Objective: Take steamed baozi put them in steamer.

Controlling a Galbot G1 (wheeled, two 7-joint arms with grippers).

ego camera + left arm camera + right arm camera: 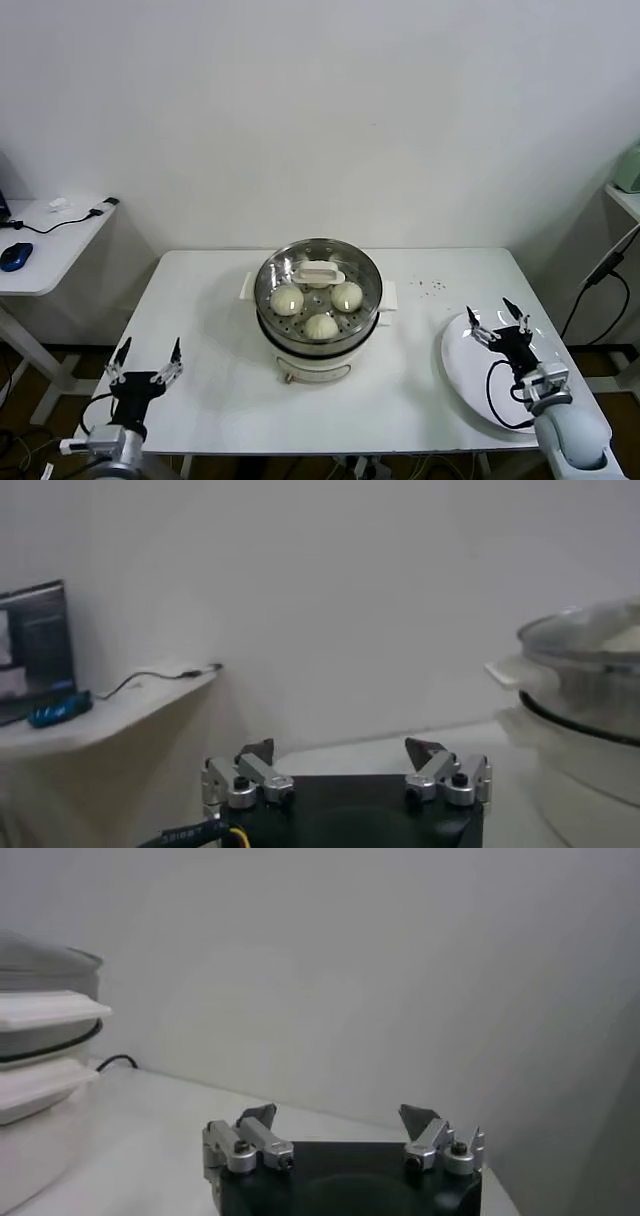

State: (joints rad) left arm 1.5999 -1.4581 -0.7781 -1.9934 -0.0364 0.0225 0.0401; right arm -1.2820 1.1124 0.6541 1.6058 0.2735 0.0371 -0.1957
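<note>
Nearest the robot, the left gripper [146, 362] hangs at the front left corner of the white table [210, 400] with its fingers spread apart and nothing between them; the right gripper [498, 322] sits at the far right, over the white plate [462, 375], its fingers likewise apart and empty (the plate itself looks bare in the head view). Farther back, at the table's middle, stands the steamer [319, 300], and the glass lid [318, 272] with its white handle appears to lie across its top. Through it three steamed baozi [321, 326] show on the perforated tray, clustered around the centre; a fourth is not visible. From either gripper the steamer lies inward and away, and the right one seems slightly nearer. No bun is left outside the pot, so the loading looks essentially done.
</note>
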